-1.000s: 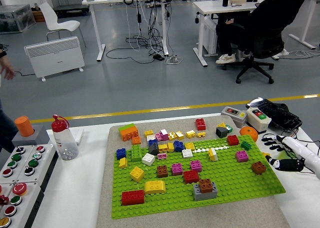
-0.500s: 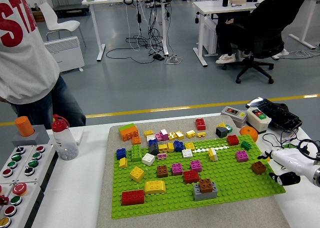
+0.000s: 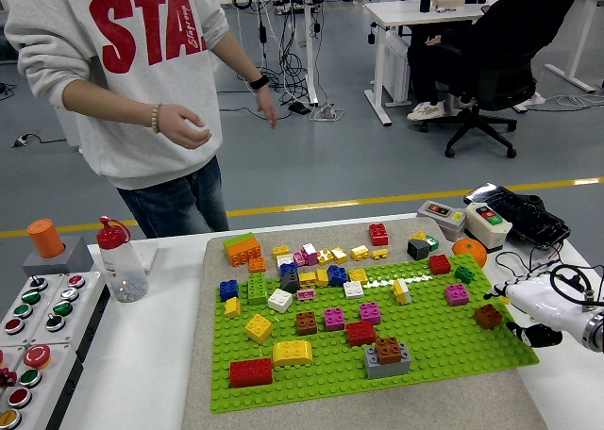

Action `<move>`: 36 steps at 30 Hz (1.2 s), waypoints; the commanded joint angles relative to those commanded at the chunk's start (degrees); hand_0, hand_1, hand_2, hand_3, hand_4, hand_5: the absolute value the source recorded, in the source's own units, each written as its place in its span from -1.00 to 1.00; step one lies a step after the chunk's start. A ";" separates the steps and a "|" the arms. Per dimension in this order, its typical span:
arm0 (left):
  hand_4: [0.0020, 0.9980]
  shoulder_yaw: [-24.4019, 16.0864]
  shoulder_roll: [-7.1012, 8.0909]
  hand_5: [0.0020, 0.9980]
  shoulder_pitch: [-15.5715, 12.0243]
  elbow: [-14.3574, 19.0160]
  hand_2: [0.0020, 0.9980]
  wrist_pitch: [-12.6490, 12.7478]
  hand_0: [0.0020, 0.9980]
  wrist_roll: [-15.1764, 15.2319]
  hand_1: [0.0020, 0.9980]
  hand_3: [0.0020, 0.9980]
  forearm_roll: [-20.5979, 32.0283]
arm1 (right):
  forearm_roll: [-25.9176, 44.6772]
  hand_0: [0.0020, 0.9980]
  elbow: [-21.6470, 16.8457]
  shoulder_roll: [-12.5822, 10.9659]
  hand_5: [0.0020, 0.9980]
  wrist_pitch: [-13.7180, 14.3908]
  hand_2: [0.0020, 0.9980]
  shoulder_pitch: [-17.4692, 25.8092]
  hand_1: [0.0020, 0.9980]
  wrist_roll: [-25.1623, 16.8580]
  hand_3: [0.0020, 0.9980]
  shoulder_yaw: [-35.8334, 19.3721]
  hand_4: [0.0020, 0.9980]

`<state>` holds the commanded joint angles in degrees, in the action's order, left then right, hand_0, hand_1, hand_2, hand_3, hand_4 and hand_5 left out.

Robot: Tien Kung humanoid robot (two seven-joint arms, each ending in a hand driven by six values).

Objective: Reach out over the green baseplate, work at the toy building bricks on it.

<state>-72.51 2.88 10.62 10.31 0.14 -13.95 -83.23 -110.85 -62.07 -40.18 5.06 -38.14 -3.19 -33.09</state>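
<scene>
The right hand [image 3: 519,309] has edged nearer the brown brick [image 3: 488,316], fingers seemingly relaxed, grasping nothing.

Green baseplate [image 3: 444,350] carries red, yellow, orange, pink, blue, white, brown and grey bricks [image 3: 321,303] on a beige mat [image 3: 203,392]. Right hand [image 3: 528,307] white with black fingertips. Person's sweatshirt [image 3: 132,67] grey, red lettering; bottle [image 3: 120,258] clear, red cap.
</scene>
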 joint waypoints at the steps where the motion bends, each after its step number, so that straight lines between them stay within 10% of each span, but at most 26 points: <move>1: -0.43 0.01 -0.01 1.00 -0.02 0.00 0.33 -0.01 0.30 -0.01 0.38 0.13 -0.02 | 0.01 0.69 0.10 0.09 -0.90 0.10 0.65 -0.07 0.61 -0.03 0.60 0.08 0.08; 36: -0.43 0.49 0.15 1.00 0.70 0.00 0.34 0.04 0.31 0.13 0.38 0.13 0.69 | 0.42 0.67 7.10 4.48 -0.89 0.11 0.63 -3.29 0.58 -0.53 0.50 3.46 0.06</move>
<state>-72.02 3.03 11.32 10.31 0.19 -13.82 -82.54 -110.43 -54.96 -35.70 5.17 -41.43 -3.72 -29.63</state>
